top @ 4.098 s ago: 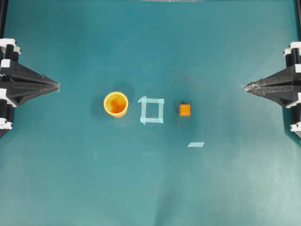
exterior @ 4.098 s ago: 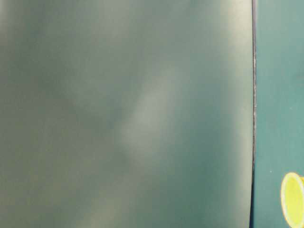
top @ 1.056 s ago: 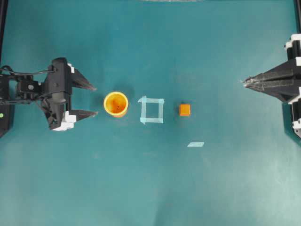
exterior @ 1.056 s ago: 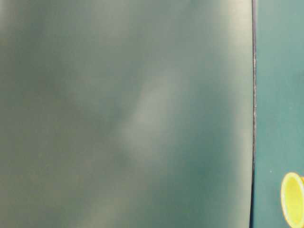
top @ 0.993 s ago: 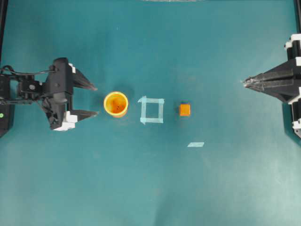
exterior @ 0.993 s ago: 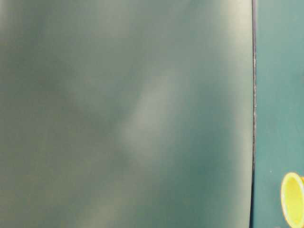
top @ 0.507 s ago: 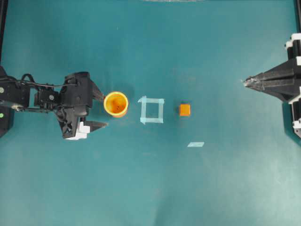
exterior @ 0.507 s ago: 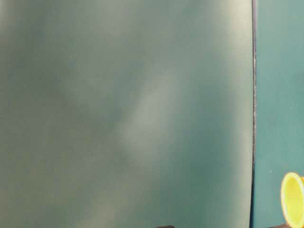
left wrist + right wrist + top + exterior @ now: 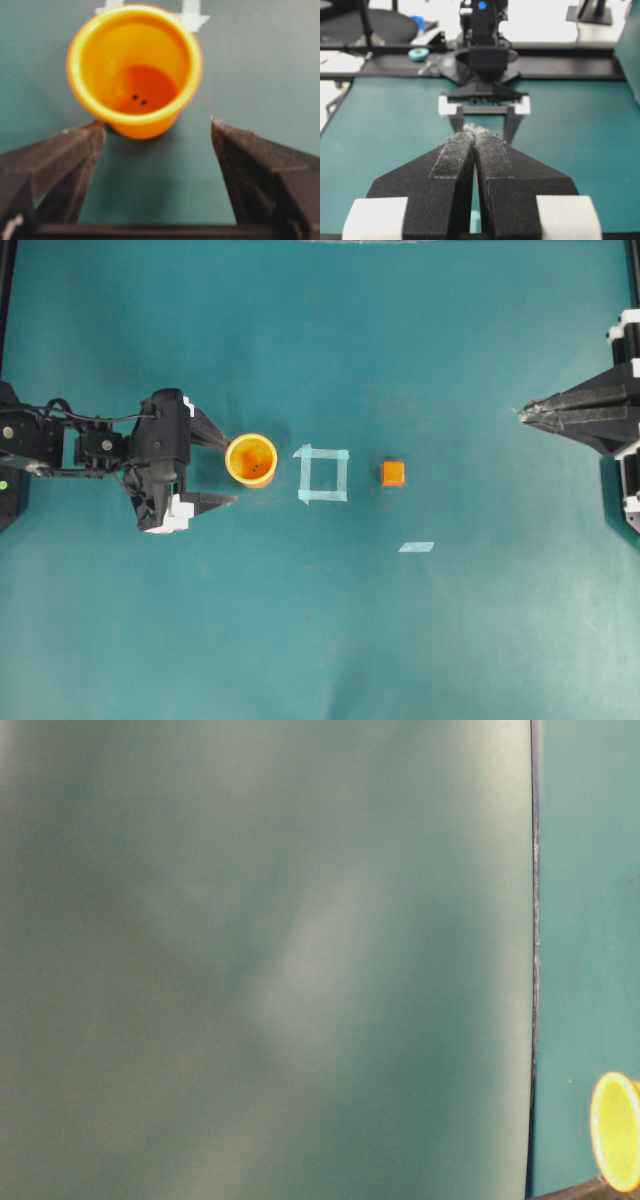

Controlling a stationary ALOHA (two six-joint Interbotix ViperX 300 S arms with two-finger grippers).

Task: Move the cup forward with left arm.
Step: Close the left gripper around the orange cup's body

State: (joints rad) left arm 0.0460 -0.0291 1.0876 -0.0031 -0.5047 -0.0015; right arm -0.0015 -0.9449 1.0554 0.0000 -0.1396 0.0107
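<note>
Since earlier on your left arm (image 9: 90, 445) has come in from the left edge toward the cup (image 9: 251, 460), and the cup sits slightly further right than it did. The right gripper (image 9: 527, 415) hasn't budged.

Cup: small, round, yellow-orange, bright yellow rim, darker orange inside with two dark specks at the bottom in the wrist view. It stands upright on the teal table (image 9: 320, 640), just left of the tape square (image 9: 323, 474). The orange cube (image 9: 393, 473) is right of the square.

Left gripper (image 9: 228, 471): jaws spread wide, holding nothing. The upper finger tip (image 9: 215, 430) is at the cup's left wall, looks like contact; the lower finger (image 9: 212, 503) is clear. The cup is ahead of the tips, not between them.

Right gripper: fingers pressed together, empty, parked at the right edge.
</note>
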